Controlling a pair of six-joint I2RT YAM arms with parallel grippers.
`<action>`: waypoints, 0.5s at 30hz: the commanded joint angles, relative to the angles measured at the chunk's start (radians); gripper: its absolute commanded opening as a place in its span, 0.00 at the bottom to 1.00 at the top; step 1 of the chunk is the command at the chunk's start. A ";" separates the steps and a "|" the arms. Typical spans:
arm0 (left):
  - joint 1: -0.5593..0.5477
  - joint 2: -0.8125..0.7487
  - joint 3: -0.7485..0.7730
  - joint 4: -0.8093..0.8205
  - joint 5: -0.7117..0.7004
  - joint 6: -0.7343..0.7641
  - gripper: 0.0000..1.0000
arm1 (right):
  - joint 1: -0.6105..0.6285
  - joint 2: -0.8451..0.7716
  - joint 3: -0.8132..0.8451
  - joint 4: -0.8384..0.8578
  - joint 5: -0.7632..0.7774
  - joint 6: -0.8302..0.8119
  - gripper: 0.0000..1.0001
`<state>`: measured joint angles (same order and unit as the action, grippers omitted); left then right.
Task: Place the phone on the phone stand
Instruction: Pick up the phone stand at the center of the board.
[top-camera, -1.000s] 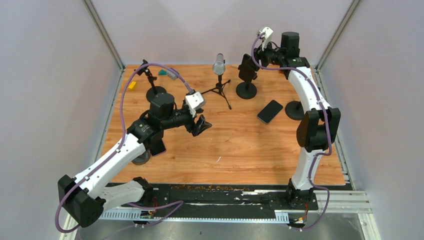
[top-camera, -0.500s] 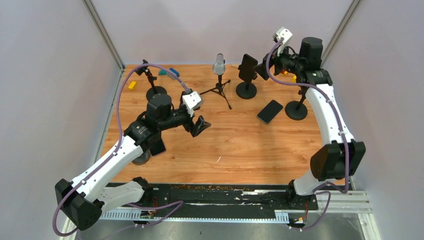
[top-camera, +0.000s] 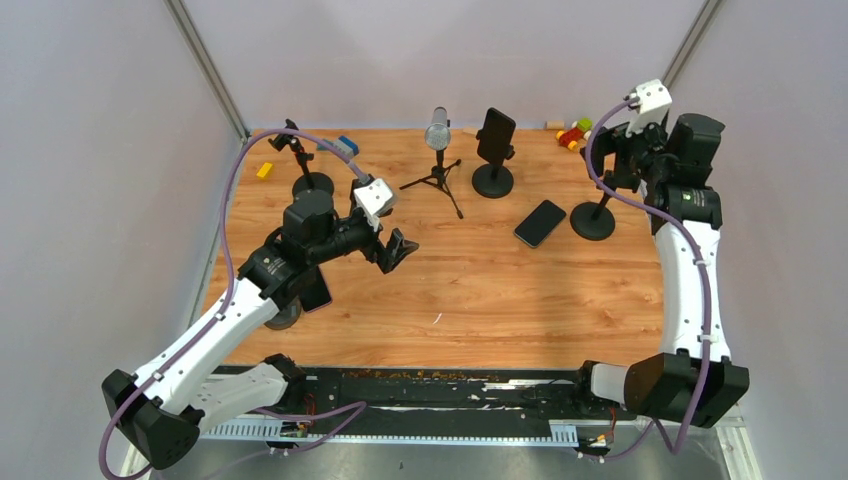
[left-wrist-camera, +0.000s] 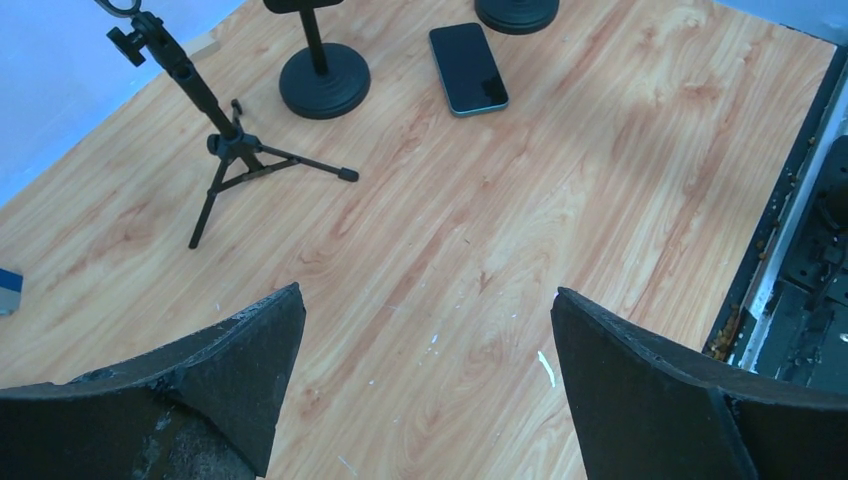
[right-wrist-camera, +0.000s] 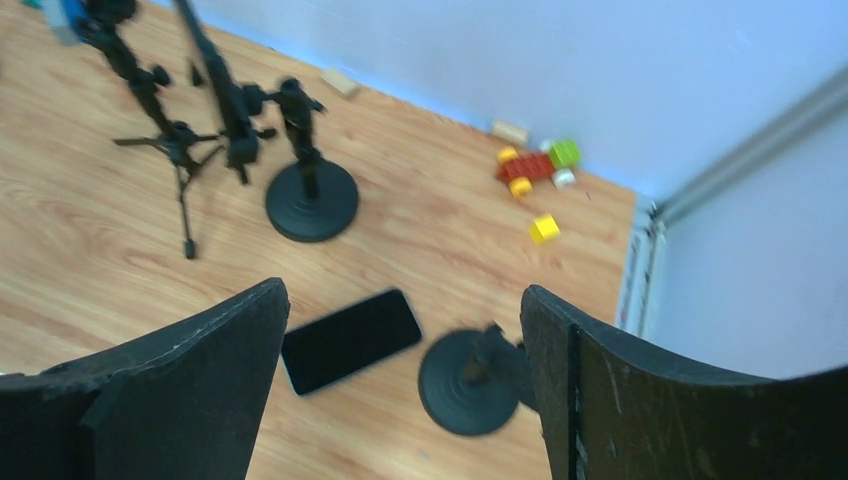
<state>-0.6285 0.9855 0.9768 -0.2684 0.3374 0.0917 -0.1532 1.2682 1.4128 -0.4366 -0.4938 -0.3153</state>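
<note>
Bright even light, soft shadows; right wrist view motion-blurred.

Pretty sure I live in a robotics lab test cell: blank pale walls (top-camera: 100, 150), metal corner posts (top-camera: 207, 70), a wood table (top-camera: 480, 300), a black mounting rail (top-camera: 450, 385) and purple cables (top-camera: 229, 215) looping everywhere.

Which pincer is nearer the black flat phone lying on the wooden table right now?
Right. The right pincer hangs raised above the black flat phone, slightly beyond and right of it; the left pincer sits mid-table, well to its left.
</note>
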 joint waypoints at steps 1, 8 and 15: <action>0.003 -0.017 0.015 0.018 -0.001 -0.047 1.00 | -0.093 -0.024 -0.046 -0.060 0.092 -0.023 0.86; 0.002 -0.023 0.011 0.029 0.010 -0.054 1.00 | -0.194 0.006 -0.099 -0.072 0.155 -0.081 0.81; 0.001 -0.055 -0.016 0.045 -0.012 -0.017 1.00 | -0.275 0.081 -0.093 -0.072 0.154 -0.137 0.74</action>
<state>-0.6285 0.9691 0.9718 -0.2646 0.3370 0.0544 -0.3973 1.3128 1.3170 -0.5194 -0.3569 -0.4011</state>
